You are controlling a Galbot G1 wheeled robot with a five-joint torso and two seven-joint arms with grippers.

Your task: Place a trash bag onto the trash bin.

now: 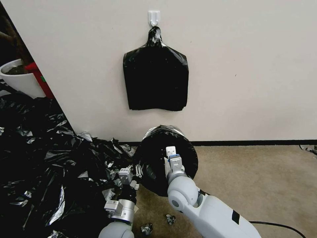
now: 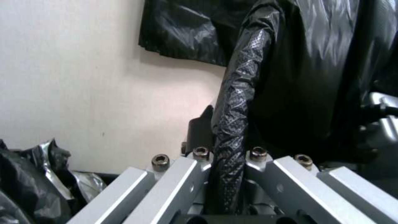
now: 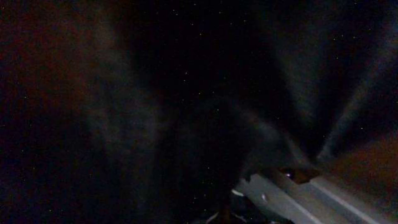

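The trash bag (image 1: 155, 155) is stretched over the trash bin (image 1: 175, 129), which lies tilted with its mouth toward the robot, on the carpet (image 1: 257, 178) close to the wall (image 1: 247, 66). Almost all of the bin is hidden under the black plastic; only a pale sliver of it shows at the far top edge.

The left gripper (image 1: 138, 171) sits at the near left edge of the bag's opening. In the left wrist view its fingers (image 2: 199, 137) are drawn narrow on a rolled, wrinkly fold of the bag's rim (image 2: 234, 124), which runs up between them; the rest of the bag hangs just beyond that fold.

The right gripper (image 1: 171, 151) reaches into the bag's mouth, with the arm's wrist just below it. Its fingertips are lost inside the dark plastic, and the right wrist view gives little but murky black folds with a grey piece of the gripper at one edge, so I cannot tell how wide it stands.

Beside the left gripper, away from the bin, lies a big heap of black plastic (image 1: 39, 165), cut off by the picture's edge. Above the bin, a flat black bundle (image 1: 156, 79) hangs from a white hook (image 1: 154, 17) on the wall. A white planter pot (image 1: 16, 79) is partly hidden behind the wall's corner. Small scraps of plastic (image 1: 147, 228) lie on the carpet between the two arms.
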